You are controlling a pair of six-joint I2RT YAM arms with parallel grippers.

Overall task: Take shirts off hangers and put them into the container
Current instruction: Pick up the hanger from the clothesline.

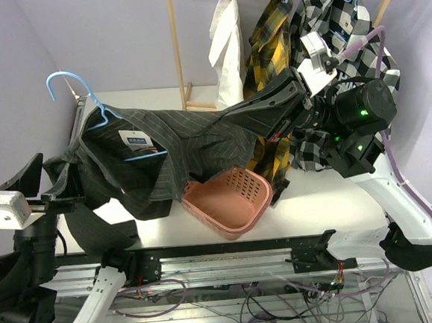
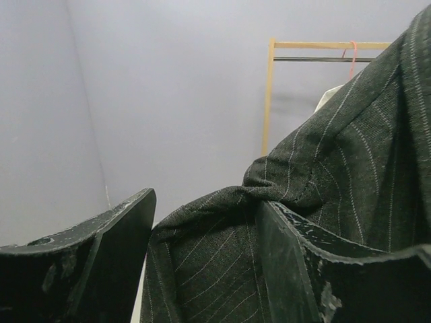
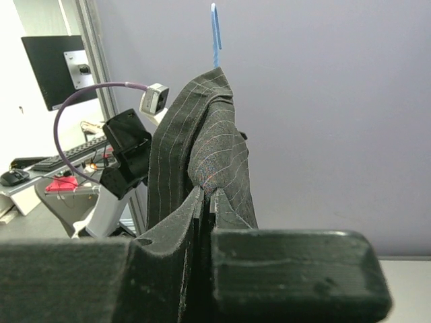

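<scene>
The dark pinstriped shirt (image 1: 192,137) is stretched in the air above the left half of the table (image 1: 324,198). Its collar end is toward the far left corner, its body runs right toward the middle, and loose cloth sags over the left edge. The light blue hanger (image 1: 91,93) is not yet out: its hook stands clear above the collar and one wire shows in the open neck. The cloth looks light, limp and a little slick, so I judge it will droop and slide wherever it is not pinched. A doubled fold or the collar seam should give a surer hold than a single layer, and the stiff wire is the thing to pull against. The right gripper (image 1: 239,116) has its fingers pressed together on a bunched fold of the shirt, plain in its wrist view. The left gripper (image 1: 53,188) stands spread near the left edge, with cloth hanging between its fingers and lying over one of them, not squeezed. The container (image 1: 230,198) sits toward the table's near edge, just under the shirt's lower hem. At the far edge the white shirt (image 1: 226,48), the plaid shirt (image 1: 270,37) and the checked shirt (image 1: 340,24) hang on the rack (image 1: 175,45).
</scene>
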